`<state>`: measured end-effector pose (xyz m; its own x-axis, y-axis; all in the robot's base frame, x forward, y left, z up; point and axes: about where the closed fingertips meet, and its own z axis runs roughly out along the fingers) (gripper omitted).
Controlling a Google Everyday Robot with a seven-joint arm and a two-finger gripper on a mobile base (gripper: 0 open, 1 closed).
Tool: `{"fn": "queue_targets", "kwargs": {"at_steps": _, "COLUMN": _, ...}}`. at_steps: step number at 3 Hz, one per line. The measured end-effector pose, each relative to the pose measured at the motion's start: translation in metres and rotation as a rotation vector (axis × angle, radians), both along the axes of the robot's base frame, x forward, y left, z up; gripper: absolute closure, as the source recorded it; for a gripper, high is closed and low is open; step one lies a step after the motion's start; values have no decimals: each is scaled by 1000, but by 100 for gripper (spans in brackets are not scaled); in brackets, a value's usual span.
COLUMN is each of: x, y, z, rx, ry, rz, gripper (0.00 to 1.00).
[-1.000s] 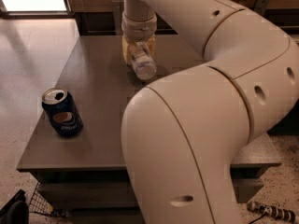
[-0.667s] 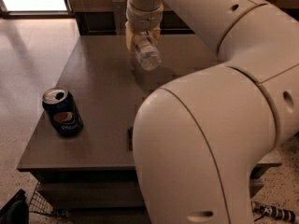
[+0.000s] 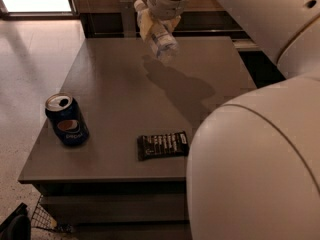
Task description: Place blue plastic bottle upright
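Observation:
The blue plastic bottle (image 3: 159,34) is a small clear bottle with a white cap and pale label. It is held tilted in the air above the far part of the grey table (image 3: 115,89), cap end up toward the left, base down toward the right. My gripper (image 3: 152,24) is shut on the bottle near its upper half, its yellowish fingers (image 3: 144,26) on either side. The bottle's shadow lies on the tabletop just below and to the right.
A dark blue Pepsi can (image 3: 66,119) stands upright near the table's front left. A dark wrapped snack bar (image 3: 163,145) lies flat near the front edge. My white arm fills the right side of the view. A wire basket (image 3: 45,216) sits under the table's left.
The gripper has lifted the bottle off the tabletop and moved it up and away. The arm has swung aside, uncovering the snack bar and more of the table.

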<state>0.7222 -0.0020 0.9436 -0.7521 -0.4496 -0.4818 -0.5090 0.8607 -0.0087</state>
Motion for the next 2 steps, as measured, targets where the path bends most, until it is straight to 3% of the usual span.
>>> {"fn": "queue_targets", "kwargs": {"at_steps": 2, "x": -4, "y": -15, "z": 27, "rx": 132, "ry": -158, "rz": 160, "gripper": 100}}
